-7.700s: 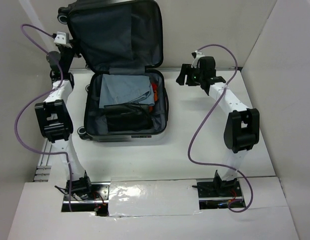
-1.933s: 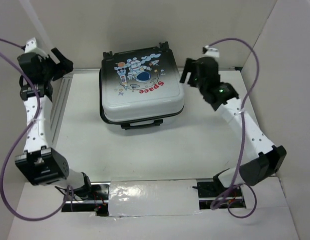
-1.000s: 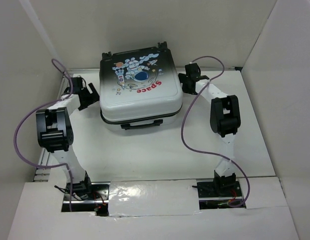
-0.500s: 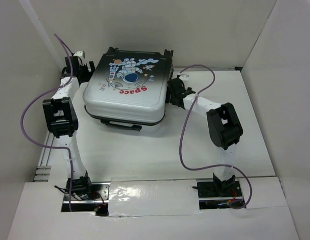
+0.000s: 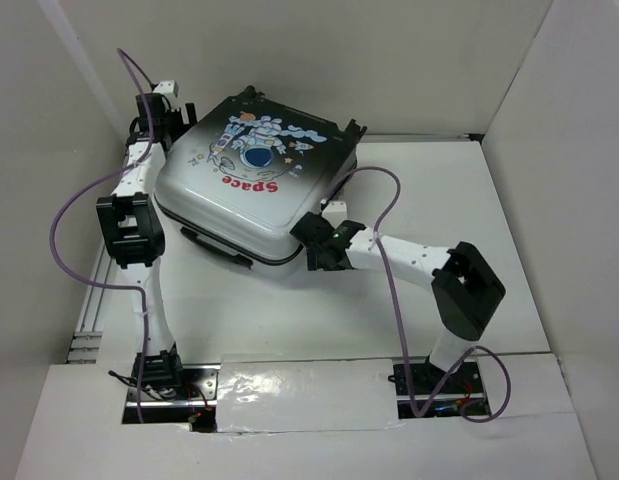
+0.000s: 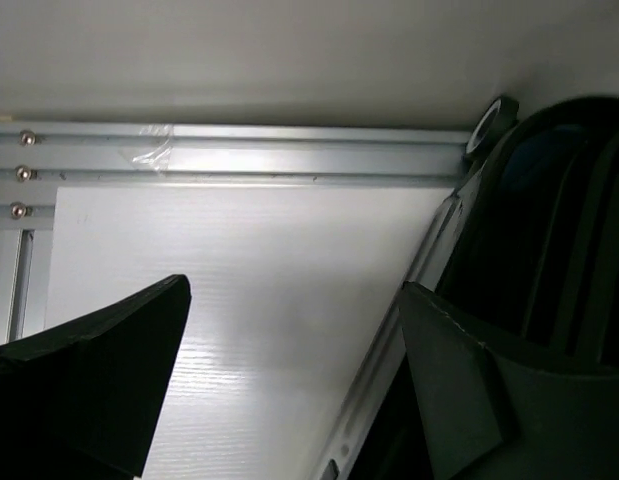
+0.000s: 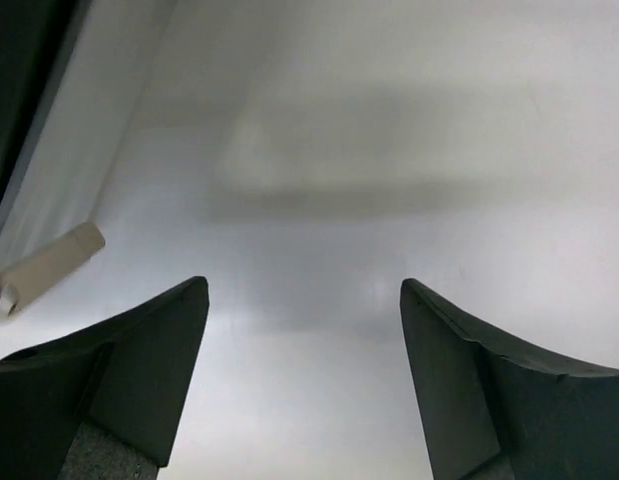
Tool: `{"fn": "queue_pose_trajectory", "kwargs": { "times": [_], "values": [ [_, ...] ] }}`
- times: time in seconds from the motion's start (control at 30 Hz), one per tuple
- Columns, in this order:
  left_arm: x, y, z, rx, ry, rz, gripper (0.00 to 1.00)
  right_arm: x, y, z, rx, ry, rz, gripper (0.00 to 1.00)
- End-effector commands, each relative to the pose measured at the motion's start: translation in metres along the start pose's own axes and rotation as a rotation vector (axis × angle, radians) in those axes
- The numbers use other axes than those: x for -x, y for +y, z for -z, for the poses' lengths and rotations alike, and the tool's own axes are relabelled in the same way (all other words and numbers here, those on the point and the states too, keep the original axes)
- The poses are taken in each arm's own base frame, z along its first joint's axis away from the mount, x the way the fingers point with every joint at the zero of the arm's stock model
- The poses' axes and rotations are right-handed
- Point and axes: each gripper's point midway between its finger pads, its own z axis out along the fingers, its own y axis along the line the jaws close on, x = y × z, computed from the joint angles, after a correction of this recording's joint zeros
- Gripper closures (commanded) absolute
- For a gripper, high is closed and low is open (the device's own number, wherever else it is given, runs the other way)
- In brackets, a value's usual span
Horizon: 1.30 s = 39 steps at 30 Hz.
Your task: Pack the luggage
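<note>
The luggage point(image 5: 254, 180) lies closed on the table, turned askew, its astronaut print and red "Space" facing up and its carry handle toward the near left. My left gripper point(image 5: 161, 112) is open at the case's far left corner. In the left wrist view, the left gripper point(image 6: 294, 385) has bare table between its fingers, and the dark luggage point(image 6: 549, 250) lies against the right finger. My right gripper point(image 5: 311, 243) is open against the case's near right corner. Up close, the right gripper point(image 7: 304, 295) faces the bare table beside the luggage point(image 7: 369, 150), with nothing held.
An aluminium rail point(image 6: 239, 150) runs along the far edge of the table. Another rail point(image 5: 94, 290) borders the left side. White walls close in the workspace on the left, back and right. A zipper pull point(image 7: 49, 265) hangs at the left of the right wrist view.
The closed luggage has turned clockwise and slid left. My right gripper swept along its right side toward me. My left gripper moved down to the far left corner.
</note>
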Motion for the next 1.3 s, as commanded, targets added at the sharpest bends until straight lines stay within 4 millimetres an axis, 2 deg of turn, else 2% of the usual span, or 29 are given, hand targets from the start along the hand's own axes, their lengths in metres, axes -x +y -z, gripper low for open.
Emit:
{"fn": "queue_pose_trajectory", "kwargs": {
  "times": [0.0, 0.03, 0.07, 0.1, 0.13, 0.2, 0.23, 0.33, 0.37, 0.4, 0.5, 0.53, 0.57, 0.6, 0.63, 0.67, 0.7, 0.73, 0.77, 0.8, 0.83, 0.87, 0.93, 0.97, 1.0, 1.03, 1.17, 1.2, 1.27],
  "values": [
    [0.026, -0.167, 0.041, -0.368, 0.019, -0.015, 0.00, 0.036, 0.040, 0.066, 0.237, -0.114, -0.027, 0.15],
    [0.052, -0.139, 0.053, -0.298, -0.027, 0.023, 0.00, 0.047, 0.029, 0.085, 0.241, -0.140, -0.003, 0.15],
    [0.052, -0.139, 0.053, -0.297, -0.028, 0.024, 0.00, 0.053, 0.031, 0.089, 0.251, -0.151, -0.011, 0.15],
    [0.080, -0.100, 0.069, -0.229, -0.083, 0.066, 0.00, 0.065, 0.023, 0.097, 0.254, -0.171, -0.016, 0.15],
    [0.094, -0.081, 0.082, -0.213, -0.108, 0.126, 0.00, 0.080, 0.007, 0.110, 0.254, -0.206, -0.006, 0.15],
    [0.119, -0.041, 0.107, -0.178, -0.162, 0.194, 0.00, 0.106, -0.001, 0.133, 0.313, -0.246, -0.013, 0.15],
    [0.142, -0.006, 0.134, -0.140, -0.220, 0.233, 0.00, 0.119, -0.011, 0.146, 0.335, -0.284, -0.010, 0.15],
    [0.155, 0.032, 0.167, -0.110, -0.258, 0.247, 0.00, 0.161, -0.032, 0.165, 0.381, -0.368, -0.048, 0.12],
    [0.161, 0.035, 0.181, -0.100, -0.277, 0.228, 0.00, 0.183, -0.044, 0.165, 0.373, -0.419, -0.087, 0.11],
    [0.164, 0.034, 0.187, -0.099, -0.282, 0.217, 0.00, 0.190, -0.044, 0.165, 0.400, -0.432, -0.083, 0.09],
    [0.154, 0.049, 0.200, -0.029, -0.258, 0.235, 0.00, 0.238, -0.060, 0.156, 0.399, -0.521, -0.107, 0.07],
    [0.150, 0.049, 0.205, -0.016, -0.245, 0.242, 0.00, 0.259, -0.065, 0.161, 0.403, -0.563, -0.114, 0.06],
    [0.143, 0.055, 0.211, 0.014, -0.231, 0.254, 0.00, 0.274, -0.078, 0.134, 0.354, -0.553, -0.113, 0.06],
    [0.114, 0.057, 0.205, 0.029, -0.166, 0.279, 0.00, 0.287, -0.082, 0.126, 0.355, -0.559, -0.125, 0.04],
    [0.116, 0.050, 0.228, 0.038, -0.184, 0.274, 0.00, 0.315, -0.090, 0.134, 0.359, -0.608, -0.136, 0.04],
    [0.104, 0.052, 0.234, 0.076, -0.168, 0.311, 0.00, 0.321, -0.089, 0.096, 0.339, -0.550, -0.135, 0.04],
    [0.063, 0.054, 0.227, 0.098, -0.099, 0.349, 0.00, 0.331, -0.107, 0.079, 0.319, -0.525, -0.154, 0.04],
    [0.050, 0.054, 0.233, 0.118, -0.092, 0.372, 0.00, 0.359, -0.114, 0.088, 0.328, -0.577, -0.171, 0.04],
    [0.052, 0.049, 0.258, 0.145, -0.136, 0.400, 0.00, 0.361, -0.115, 0.050, 0.302, -0.528, -0.175, 0.04],
    [0.015, 0.050, 0.255, 0.172, -0.084, 0.435, 0.00, 0.371, -0.128, 0.038, 0.285, -0.529, -0.192, 0.04],
    [0.000, 0.051, 0.261, 0.203, -0.073, 0.469, 0.00, 0.391, -0.135, 0.044, 0.281, -0.573, -0.206, 0.04],
    [0.004, 0.056, 0.283, 0.252, -0.133, 0.490, 0.00, 0.391, -0.132, 0.011, 0.277, -0.537, -0.205, 0.04],
    [-0.032, 0.060, 0.292, 0.313, -0.105, 0.573, 0.00, 0.399, -0.143, -0.009, 0.271, -0.538, -0.206, 0.04],
    [-0.036, 0.061, 0.298, 0.321, -0.113, 0.591, 0.00, 0.404, -0.147, -0.014, 0.274, -0.545, -0.210, 0.04],
    [-0.040, 0.059, 0.306, 0.332, -0.111, 0.604, 0.00, 0.397, -0.148, -0.040, 0.271, -0.509, -0.211, 0.04],
    [-0.053, 0.058, 0.304, 0.340, -0.076, 0.612, 0.00, 0.402, -0.156, -0.048, 0.294, -0.521, -0.227, 0.04],
    [-0.085, 0.045, 0.304, 0.305, -0.020, 0.669, 0.00, 0.387, -0.152, -0.097, 0.402, -0.468, -0.221, 0.06],
    [-0.090, 0.043, 0.300, 0.296, -0.021, 0.700, 0.00, 0.373, -0.144, -0.119, 0.429, -0.420, -0.215, 0.06],
    [-0.113, 0.039, 0.302, 0.306, 0.010, 0.739, 0.00, 0.364, -0.128, -0.131, 0.513, -0.392, -0.194, 0.06]
  ]
}}
